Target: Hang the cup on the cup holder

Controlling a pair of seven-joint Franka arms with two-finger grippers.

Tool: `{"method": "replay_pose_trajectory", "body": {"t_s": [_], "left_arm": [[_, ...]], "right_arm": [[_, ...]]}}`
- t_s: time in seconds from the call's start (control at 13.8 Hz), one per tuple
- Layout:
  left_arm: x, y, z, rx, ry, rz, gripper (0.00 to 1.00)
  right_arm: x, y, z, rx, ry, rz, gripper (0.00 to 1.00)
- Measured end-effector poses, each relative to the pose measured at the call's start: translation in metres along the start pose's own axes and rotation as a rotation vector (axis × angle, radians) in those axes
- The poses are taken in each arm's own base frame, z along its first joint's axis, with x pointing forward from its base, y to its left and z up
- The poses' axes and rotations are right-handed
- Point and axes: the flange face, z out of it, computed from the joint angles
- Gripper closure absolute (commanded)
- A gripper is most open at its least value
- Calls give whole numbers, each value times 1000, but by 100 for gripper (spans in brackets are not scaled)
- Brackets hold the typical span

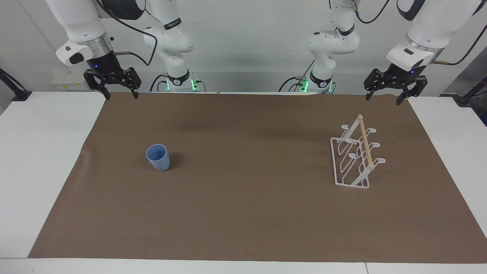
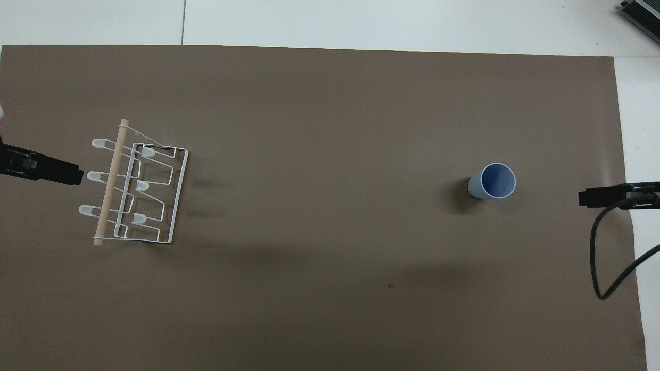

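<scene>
Standing upright, cup well apart from both spread-fingered grippers, left, right.

This is a robotics lab: two white robot arms are mounted at a white worktop covered by a plain brown mat, with loose cables and bare white walls around.

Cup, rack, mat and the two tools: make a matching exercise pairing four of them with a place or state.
1. cup
2. rack
3. left tool
4. mat

a. covers the table
b. upright, toward the right arm's end
c. raised, over the mat's edge near the rack
d. standing, no cup on its prongs

Pairs: 1-b, 2-d, 3-c, 4-a
</scene>
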Motion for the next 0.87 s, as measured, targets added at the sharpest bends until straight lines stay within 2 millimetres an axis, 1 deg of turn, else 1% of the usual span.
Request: {"method": "replay_pose_trajectory", "body": {"t_s": [0.58,0.87], "left_arm": [[0,0,0,0,0,0,0],[0,0,0,0,0,0,0]], "right_arm": [[0,-2,0,0,-1,-3,0],[5,-18,-2,-4,33,-36,0]]}}
